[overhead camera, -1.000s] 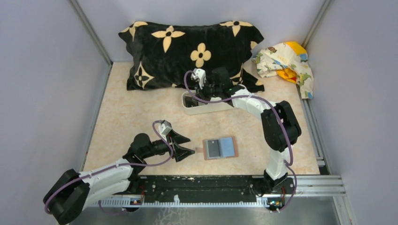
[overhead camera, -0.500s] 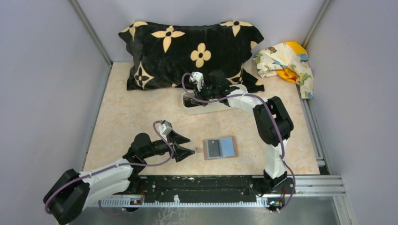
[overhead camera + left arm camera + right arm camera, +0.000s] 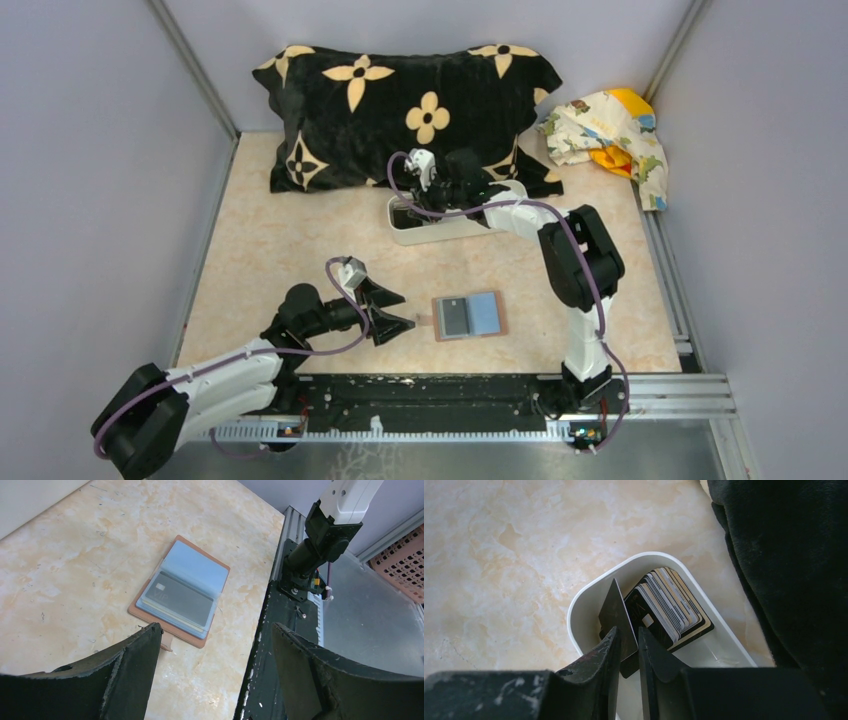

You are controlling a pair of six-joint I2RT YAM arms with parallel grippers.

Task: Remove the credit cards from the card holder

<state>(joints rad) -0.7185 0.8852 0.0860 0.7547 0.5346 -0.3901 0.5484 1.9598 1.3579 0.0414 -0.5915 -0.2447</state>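
The card holder [image 3: 470,316] lies open on the table, brown rim, light blue inside; it also shows in the left wrist view [image 3: 197,567]. A dark grey credit card [image 3: 182,600] sits in its left pocket. My left gripper [image 3: 400,310] is open and empty, just left of the holder [image 3: 216,626]. My right gripper [image 3: 405,212] reaches into the left end of the white tray [image 3: 574,605]. A dark credit card [image 3: 616,612] stands tilted between its jaws [image 3: 628,628], which are a narrow gap apart. A stack of cards [image 3: 671,605] lies in the tray.
A black pillow with tan flowers [image 3: 400,100] lies right behind the tray and touches its far side. A patterned cloth [image 3: 610,125] is bunched in the back right corner. A black rail [image 3: 450,395] runs along the near table edge.
My right gripper has come down from above the tray into its left end with the dark card. The left arm and the card holder have not moved.
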